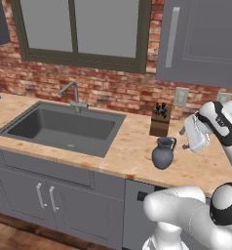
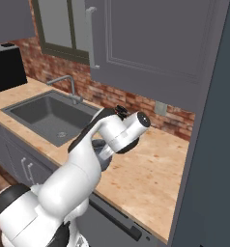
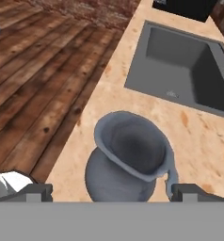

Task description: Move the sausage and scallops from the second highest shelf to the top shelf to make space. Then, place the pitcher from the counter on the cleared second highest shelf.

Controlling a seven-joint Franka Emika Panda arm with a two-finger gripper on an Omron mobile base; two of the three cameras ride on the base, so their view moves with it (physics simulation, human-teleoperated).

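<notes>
The dark blue-grey pitcher (image 1: pixel 164 153) stands upright on the wooden counter (image 1: pixel 132 146), in front of the knife block. My gripper (image 1: pixel 184 139) hovers just right of it and a little above, open and empty. In the hand view I look down into the pitcher's mouth (image 3: pixel 128 157), its handle to the right. My gripper (image 3: pixel 114 193) is spread wide, with both fingertips to the right of the jug and clear of it. The sausage, the scallops and the top shelf are out of view.
A brown knife block (image 1: pixel 160 120) stands against the brick wall behind the pitcher. The grey sink (image 1: pixel 20 128) with its faucet (image 1: pixel 72 95) lies to the left. Grey wall cabinets (image 1: pixel 201 39) hang above. The counter's front edge drops to a wooden floor (image 3: pixel 38 70).
</notes>
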